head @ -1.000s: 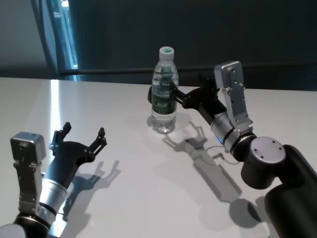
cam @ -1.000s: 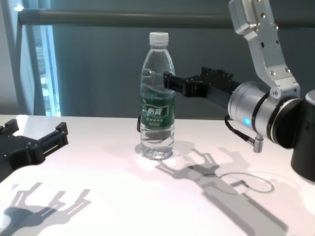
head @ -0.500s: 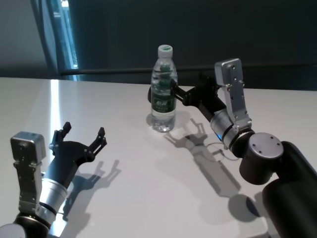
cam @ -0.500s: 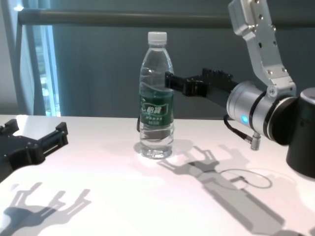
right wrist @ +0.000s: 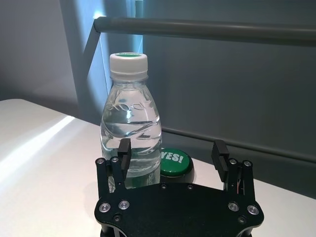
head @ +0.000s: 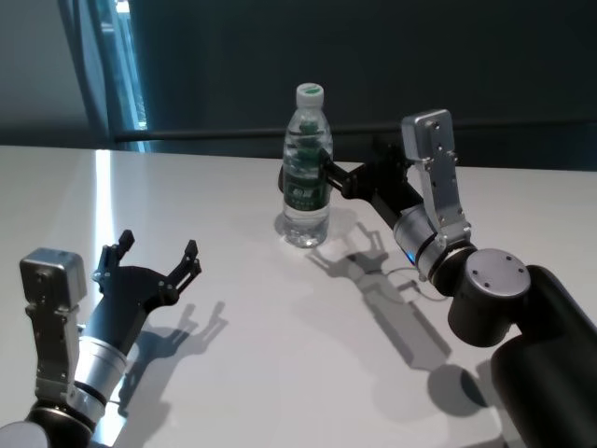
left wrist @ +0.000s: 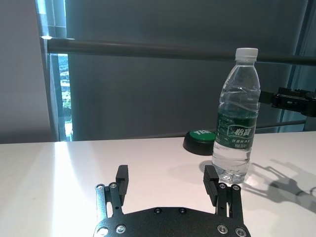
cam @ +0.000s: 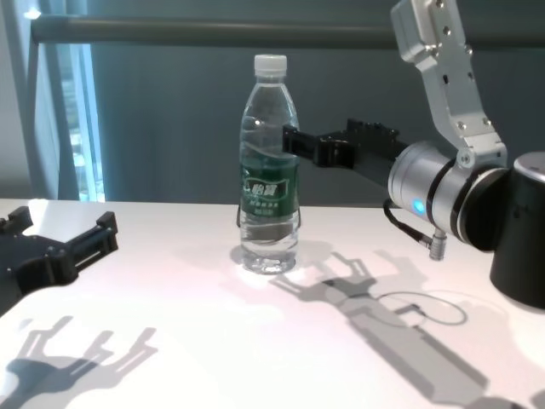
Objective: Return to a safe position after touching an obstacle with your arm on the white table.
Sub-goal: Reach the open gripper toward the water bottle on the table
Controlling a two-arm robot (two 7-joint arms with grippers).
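The water bottle [head: 307, 168] stands upright on the white desk [head: 280, 317], up at the head view's twelve o'clock, white cap on, green label round its middle. At its three o'clock, the right pincer [head: 300, 172] reaches in level with the label, fingers spread wide, holding nothing; one black finger [cam: 294, 141] sits right against the bottle's side. Behind the bottle, at its twelve o'clock, a green button [right wrist: 175, 160] marked YES! rests on the desk. Down at seven o'clock, well apart, the left pincer [head: 157, 254] hovers low, wide open and empty.
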